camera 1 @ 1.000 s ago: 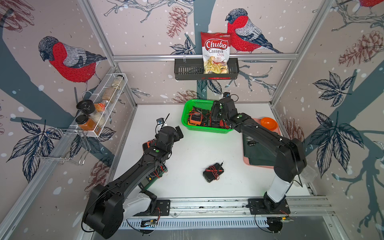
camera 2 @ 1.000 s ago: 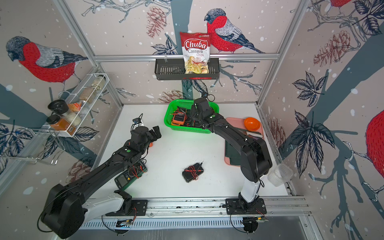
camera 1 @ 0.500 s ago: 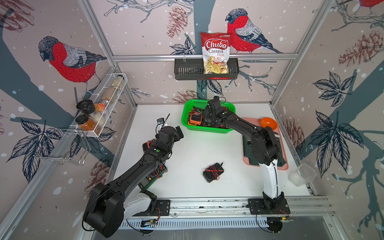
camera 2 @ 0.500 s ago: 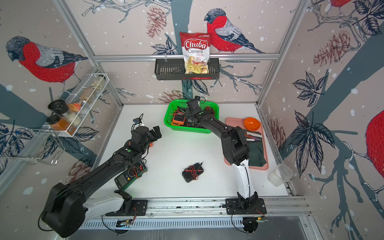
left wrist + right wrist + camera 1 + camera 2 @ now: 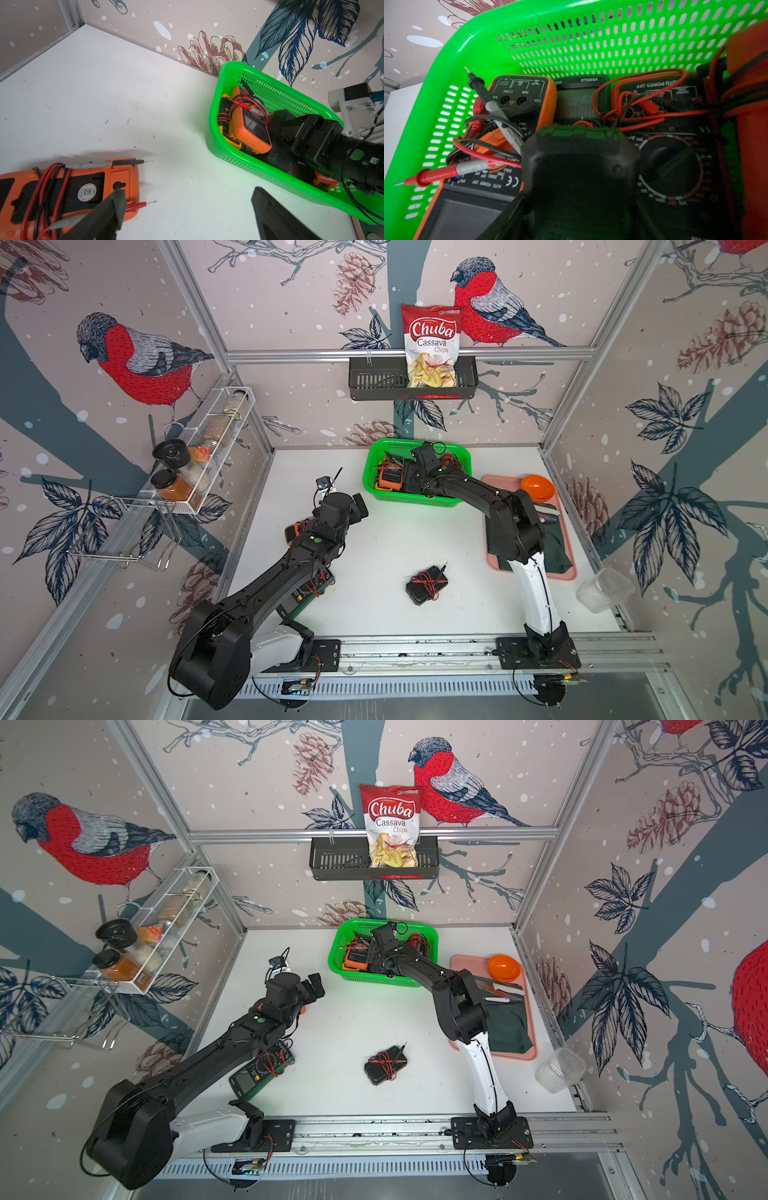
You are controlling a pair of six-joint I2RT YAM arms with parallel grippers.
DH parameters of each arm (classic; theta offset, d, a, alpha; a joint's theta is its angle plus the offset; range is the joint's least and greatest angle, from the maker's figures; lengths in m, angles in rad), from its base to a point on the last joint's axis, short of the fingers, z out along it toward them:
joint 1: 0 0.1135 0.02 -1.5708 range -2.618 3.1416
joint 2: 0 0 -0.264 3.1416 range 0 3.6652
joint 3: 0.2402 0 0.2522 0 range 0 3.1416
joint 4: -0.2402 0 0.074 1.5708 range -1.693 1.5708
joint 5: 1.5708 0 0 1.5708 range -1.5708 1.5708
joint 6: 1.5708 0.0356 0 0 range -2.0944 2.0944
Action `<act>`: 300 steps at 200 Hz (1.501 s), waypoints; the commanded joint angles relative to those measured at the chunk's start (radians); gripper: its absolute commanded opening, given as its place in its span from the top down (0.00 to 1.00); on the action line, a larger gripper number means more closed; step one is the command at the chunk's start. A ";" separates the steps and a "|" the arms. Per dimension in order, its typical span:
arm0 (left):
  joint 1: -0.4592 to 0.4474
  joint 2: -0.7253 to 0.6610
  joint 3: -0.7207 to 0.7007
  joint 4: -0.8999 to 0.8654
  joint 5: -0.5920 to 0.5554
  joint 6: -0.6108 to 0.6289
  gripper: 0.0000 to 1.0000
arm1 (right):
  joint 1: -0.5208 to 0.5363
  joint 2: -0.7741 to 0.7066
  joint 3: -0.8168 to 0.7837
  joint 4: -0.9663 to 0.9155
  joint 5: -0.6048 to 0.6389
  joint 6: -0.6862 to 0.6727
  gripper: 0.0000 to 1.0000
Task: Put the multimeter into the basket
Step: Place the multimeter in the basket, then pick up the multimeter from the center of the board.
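**Right arm tucked in, meter's down in the basket**

A second ago my right elbow stuck out near the right edge of the top views. Now it sits over the pink tray (image 5: 552,576), and my right gripper (image 5: 413,479) has slid a bit left inside the green basket (image 5: 399,498), upper middle of frame. The dark green-edged multimeter (image 5: 579,166) fills the centre of my right wrist view, low among the other meters, so I reckon this drop is nearly done. Can't tell if those jaws have let go yet. My left gripper (image 5: 187,207) hangs wide open and empty near an orange multimeter (image 5: 68,193), lower left of its wrist view.
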 commanded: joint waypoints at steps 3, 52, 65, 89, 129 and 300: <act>0.001 0.000 0.005 0.022 0.014 -0.003 0.02 | 0.000 0.000 0.018 -0.005 -0.021 -0.017 0.00; 0.001 -0.007 0.002 0.020 0.020 -0.007 0.02 | 0.006 -0.062 0.055 -0.060 0.017 -0.074 0.00; 0.001 -0.008 0.004 0.016 0.018 -0.007 0.02 | 0.009 -0.099 0.042 -0.062 0.026 -0.085 0.00; 0.001 -0.013 0.004 0.011 0.018 -0.010 0.02 | 0.017 -0.173 -0.008 -0.044 0.045 -0.107 0.00; 0.002 -0.027 -0.005 0.009 0.058 -0.012 0.03 | 0.025 -0.301 -0.158 0.017 0.017 -0.131 0.00; -0.421 0.041 0.052 -0.297 0.536 0.324 0.02 | -0.082 -1.151 -0.995 0.016 0.218 0.006 0.00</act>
